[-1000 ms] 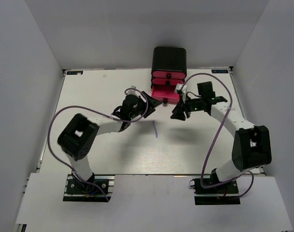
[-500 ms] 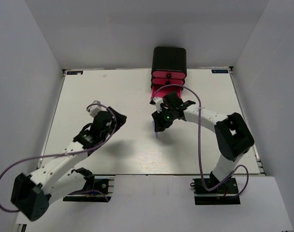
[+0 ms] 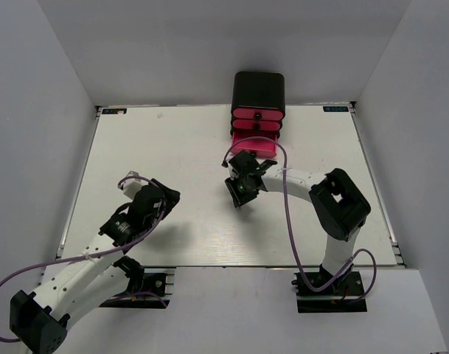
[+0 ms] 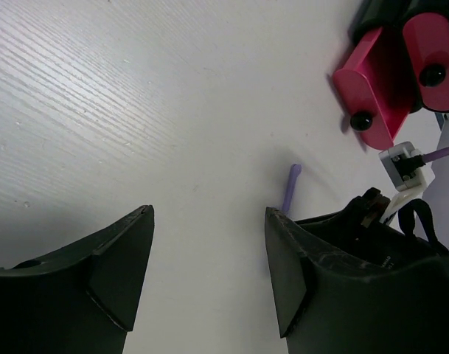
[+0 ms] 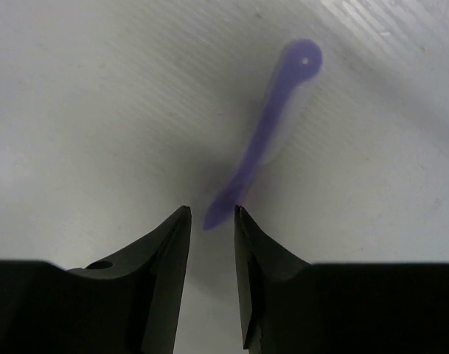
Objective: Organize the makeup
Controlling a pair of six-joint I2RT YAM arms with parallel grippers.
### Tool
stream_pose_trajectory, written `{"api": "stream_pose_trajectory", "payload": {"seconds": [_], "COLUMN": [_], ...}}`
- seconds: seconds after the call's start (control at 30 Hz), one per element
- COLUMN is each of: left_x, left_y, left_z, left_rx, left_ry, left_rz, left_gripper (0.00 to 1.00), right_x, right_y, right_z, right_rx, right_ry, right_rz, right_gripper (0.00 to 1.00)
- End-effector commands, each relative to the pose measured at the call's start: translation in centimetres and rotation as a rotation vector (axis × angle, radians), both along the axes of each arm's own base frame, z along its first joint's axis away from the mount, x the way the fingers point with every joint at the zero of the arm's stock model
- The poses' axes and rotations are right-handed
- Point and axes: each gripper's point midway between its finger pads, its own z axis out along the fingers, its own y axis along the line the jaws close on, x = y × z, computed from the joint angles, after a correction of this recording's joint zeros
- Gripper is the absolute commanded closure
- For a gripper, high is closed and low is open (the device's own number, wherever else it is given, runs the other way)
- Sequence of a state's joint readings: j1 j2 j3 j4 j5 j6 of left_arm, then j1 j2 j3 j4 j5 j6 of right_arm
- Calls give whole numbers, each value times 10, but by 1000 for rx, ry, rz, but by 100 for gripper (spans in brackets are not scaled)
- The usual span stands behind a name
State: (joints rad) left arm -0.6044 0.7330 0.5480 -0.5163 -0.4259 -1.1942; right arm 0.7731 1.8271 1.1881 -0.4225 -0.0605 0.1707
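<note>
Top view first: your right gripper (image 3: 241, 193) is down on the table (image 3: 172, 147), just in front of the open bottom drawer (image 3: 253, 145) of the box (image 3: 259, 92). It covers whatever it's working on. Your left gripper (image 3: 161, 200) sits well apart to the left, carrying nothing.

Left wrist now: the left fingers are spread wide, with only bare table between them. And there's the stick (image 4: 290, 188), flat on the table near the drawer, its lower end running under the right gripper's black body.

Right wrist, and here's the tight bit. The fingers (image 5: 165, 251) are drawn in to a narrow slot, and only the stick's pointed tip sits in it, close against the right-hand finger. The round end lies well out ahead. Whether they've actually bitten, you can't tell from here.

So you're taking a thin, flat piece by its very tip, and that's the risk. The pads could close over it or skid off, leaving it on the table or flicking it away. It also lies slanted to the slot, so the squeeze may twist it. If it does lift, the long free end will likely droop and could catch the drawer's front lip on the way in. A hold further up the shaft would be safer.
</note>
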Motion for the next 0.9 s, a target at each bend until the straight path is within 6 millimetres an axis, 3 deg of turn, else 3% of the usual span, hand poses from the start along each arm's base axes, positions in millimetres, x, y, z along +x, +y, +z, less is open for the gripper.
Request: {"api": "stream_pose_trajectory", "payload": {"seconds": [0.0, 0.2, 0.53, 0.87], "left_x": [0, 2, 1, 0], "left_y": [-2, -4, -4, -3], "left_z": [3, 4, 2, 0], "left_rx": [2, -2, 0, -1], "left_ry": [4, -1, 5, 7], "left_rz": [3, 3, -1, 0], "left_gripper": [29, 29, 29, 29], "right_x": [13, 23, 34, 19], "right_y": [-5, -7, -4, 9], "right_z": [-3, -2, -20, -16], "right_rx": [-62, -93, -140, -72], "right_ry": [-33, -77, -81, -20], "right_rz": [-94, -102, -96, -74], "right_gripper": [64, 64, 65, 65]}}
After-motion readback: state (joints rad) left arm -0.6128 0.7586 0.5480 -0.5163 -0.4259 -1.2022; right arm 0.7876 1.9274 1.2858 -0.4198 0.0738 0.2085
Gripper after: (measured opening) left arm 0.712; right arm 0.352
